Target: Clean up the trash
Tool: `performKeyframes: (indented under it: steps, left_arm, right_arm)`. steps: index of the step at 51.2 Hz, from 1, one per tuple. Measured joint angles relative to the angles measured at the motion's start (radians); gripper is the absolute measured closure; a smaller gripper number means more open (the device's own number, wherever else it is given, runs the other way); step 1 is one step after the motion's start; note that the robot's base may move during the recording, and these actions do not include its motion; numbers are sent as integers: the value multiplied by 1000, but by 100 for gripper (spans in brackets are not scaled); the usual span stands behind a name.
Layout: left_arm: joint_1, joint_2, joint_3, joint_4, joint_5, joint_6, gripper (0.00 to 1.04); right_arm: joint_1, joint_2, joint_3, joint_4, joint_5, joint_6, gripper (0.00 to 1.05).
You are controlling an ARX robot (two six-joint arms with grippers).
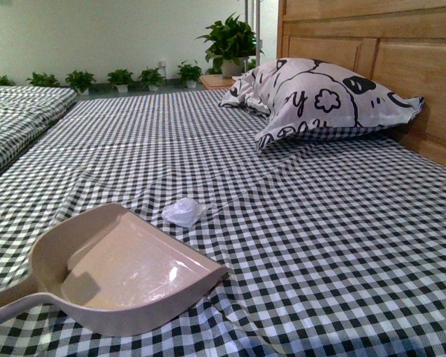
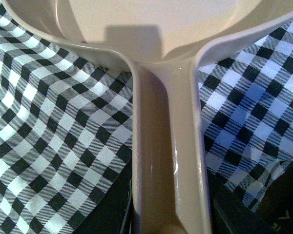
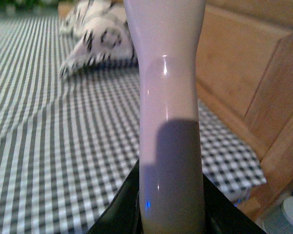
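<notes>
The trash (image 1: 183,212), a small crumpled white wad, lies on the checked bedsheet just beyond the open mouth of the beige dustpan (image 1: 126,271). The pan rests on the sheet at the front left, its handle (image 1: 7,301) running off to the lower left. In the left wrist view my left gripper (image 2: 168,219) is shut on the dustpan handle (image 2: 168,146), dark fingers on either side. In the right wrist view my right gripper (image 3: 171,214) is shut on the pale brush handle (image 3: 168,97), which stands up in front of the camera; the bristles are out of view. Neither arm shows in the front view.
A large patterned white pillow (image 1: 312,97) leans against the wooden headboard (image 1: 401,67) at the back right. Potted plants (image 1: 227,41) line the far wall. A second checked mattress (image 1: 15,111) lies at the left. The bed's edge by the headboard (image 3: 244,170) shows in the right wrist view.
</notes>
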State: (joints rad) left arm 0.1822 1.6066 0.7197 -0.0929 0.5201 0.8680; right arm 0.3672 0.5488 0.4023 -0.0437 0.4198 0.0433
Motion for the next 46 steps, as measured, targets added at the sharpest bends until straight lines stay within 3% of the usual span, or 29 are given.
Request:
performKeyframes:
  steps: [4, 8, 13, 26, 46]
  left_arm:
    - [0, 0, 0, 0, -1, 0, 78]
    - [0, 0, 1, 0, 0, 0, 78]
    - [0, 0, 1, 0, 0, 1, 78]
    - [0, 0, 1, 0, 0, 3, 78]
    - [0, 0, 1, 0, 0, 3, 78]
  right_arm:
    - [-12, 93, 68, -66, -94, -26, 86]
    - [-12, 285, 154, 23, -206, -78, 86]
    - [-1, 498, 254, 134, -260, -130, 86]
    - [70, 1069, 529, 326, -281, -267, 86]
    - [99, 1461, 760, 396, -232, -348, 86]
